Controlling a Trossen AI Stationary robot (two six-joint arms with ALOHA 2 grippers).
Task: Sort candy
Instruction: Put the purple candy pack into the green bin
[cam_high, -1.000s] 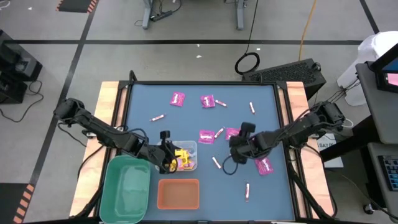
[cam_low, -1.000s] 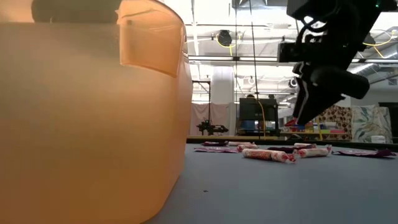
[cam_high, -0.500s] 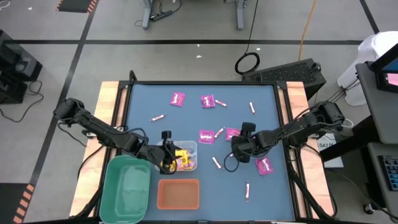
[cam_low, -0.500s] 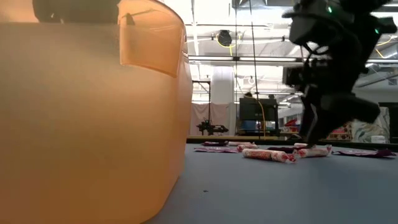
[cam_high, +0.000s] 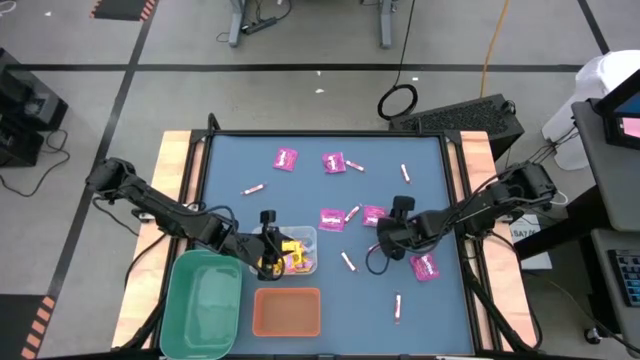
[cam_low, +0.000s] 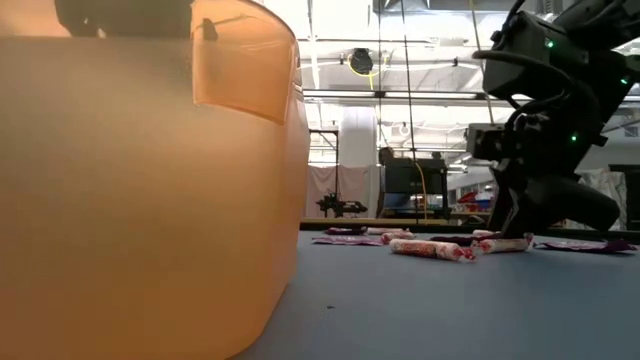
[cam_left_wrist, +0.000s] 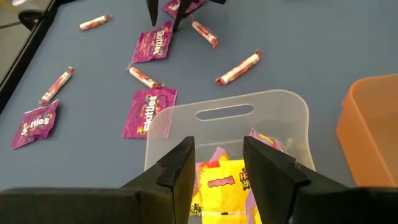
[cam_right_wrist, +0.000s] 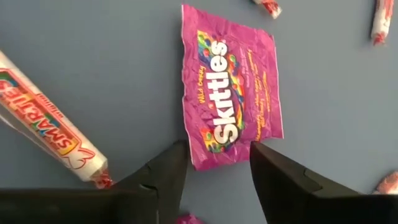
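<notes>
Over the last second the right gripper (cam_right_wrist: 214, 180) drops to the blue table (cam_high: 230, 165) and now straddles the near edge of a magenta Skittles packet (cam_right_wrist: 231, 93), fingers apart (a pinch looks imminent), while the left gripper (cam_left_wrist: 217, 165), half-open and empty, hovers over the clear bin (cam_left_wrist: 227, 115) of yellow packets (cam_left_wrist: 221, 186).

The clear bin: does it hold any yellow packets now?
Yes, the left wrist view shows yellow packets lying inside the clear bin.
</notes>
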